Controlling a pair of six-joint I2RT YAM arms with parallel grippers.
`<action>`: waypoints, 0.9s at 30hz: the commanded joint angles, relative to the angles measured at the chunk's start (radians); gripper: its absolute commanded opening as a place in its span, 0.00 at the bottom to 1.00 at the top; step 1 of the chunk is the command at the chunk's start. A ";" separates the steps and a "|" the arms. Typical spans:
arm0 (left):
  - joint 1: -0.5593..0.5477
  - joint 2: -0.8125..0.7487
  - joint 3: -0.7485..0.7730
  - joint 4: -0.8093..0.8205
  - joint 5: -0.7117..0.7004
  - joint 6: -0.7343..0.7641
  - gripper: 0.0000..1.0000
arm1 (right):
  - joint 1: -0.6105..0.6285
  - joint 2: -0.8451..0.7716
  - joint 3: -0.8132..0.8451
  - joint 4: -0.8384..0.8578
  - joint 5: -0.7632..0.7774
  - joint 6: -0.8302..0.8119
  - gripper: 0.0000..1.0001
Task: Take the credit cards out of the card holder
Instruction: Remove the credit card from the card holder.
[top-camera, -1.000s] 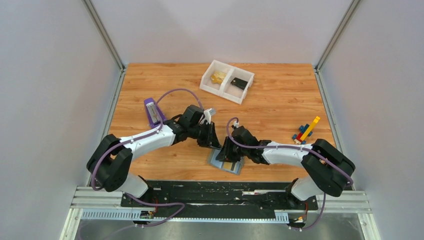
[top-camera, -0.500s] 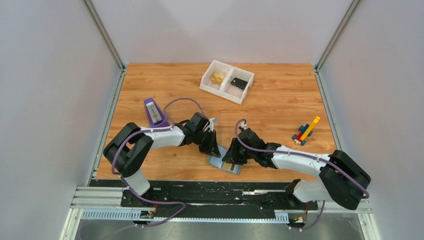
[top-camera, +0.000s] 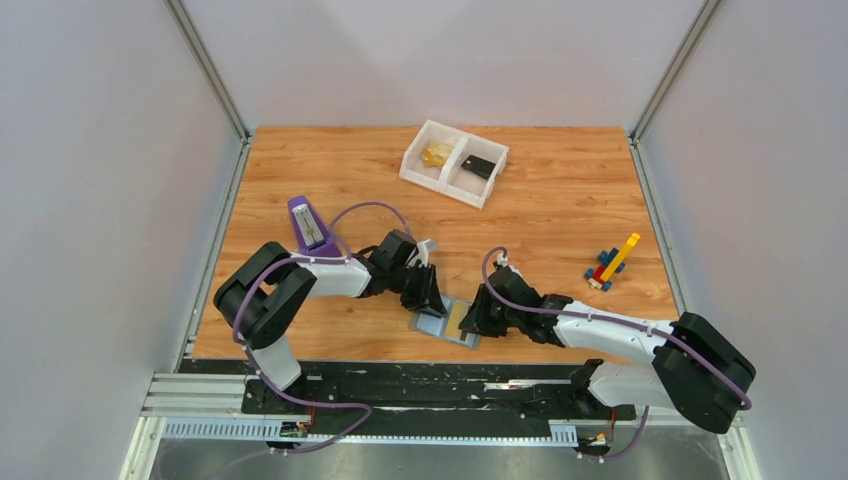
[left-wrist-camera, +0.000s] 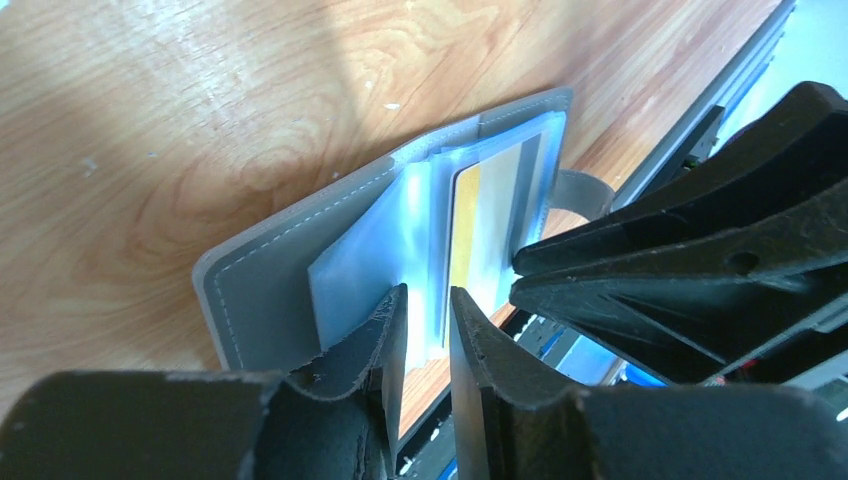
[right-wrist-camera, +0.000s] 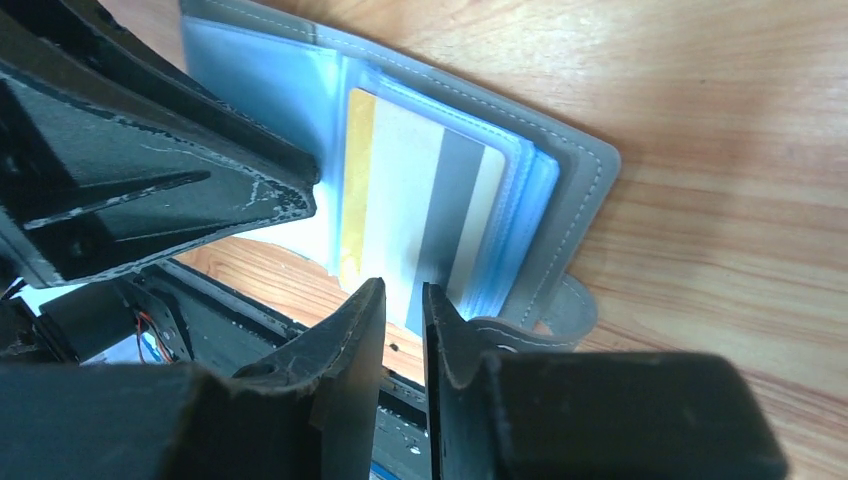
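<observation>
The small grey bifold card holder (top-camera: 430, 326) lies open on the wooden table (top-camera: 560, 200), close to the table's near edge and between the two arms. Its long axis runs roughly along that edge, slightly skewed. In the right wrist view its grey outer panel (right-wrist-camera: 578, 190) lies flat on the wood, and the clear sleeves fan up from it.

One gold-striped credit card (right-wrist-camera: 400, 215) sits in a sleeve, with its long side pointing toward your right gripper (right-wrist-camera: 403, 292). That gripper's fingers stand a narrow gap apart at the card's near edge. I cannot tell whether they pinch it.

Your left gripper (left-wrist-camera: 428, 295) is at the opposite side, its fingers also slightly apart at the sleeve edges. I cannot tell whether they have a grip. The same card (left-wrist-camera: 464, 230) shows in that view.

The table is light orange wood grain, enclosed by pale grey walls on three sides. A black rail (top-camera: 450, 380) runs along the near edge, just beside the holder.

A white two-compartment plastic tray (top-camera: 490, 183) stands at the far side. A purple wedge-shaped object (top-camera: 308, 223) stands to the left and a cluster of coloured toy blocks (top-camera: 612, 263) to the right. All three are well apart from the holder, with bare wood between.
</observation>
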 joint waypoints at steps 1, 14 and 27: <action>-0.010 0.019 -0.010 0.100 0.031 -0.008 0.31 | 0.004 -0.011 -0.027 -0.008 0.042 0.030 0.21; -0.015 0.067 -0.053 0.247 0.089 -0.047 0.31 | 0.004 -0.041 -0.057 -0.008 0.050 0.040 0.20; -0.020 0.077 -0.061 0.290 0.110 -0.062 0.25 | 0.005 -0.054 -0.059 -0.010 0.054 0.037 0.20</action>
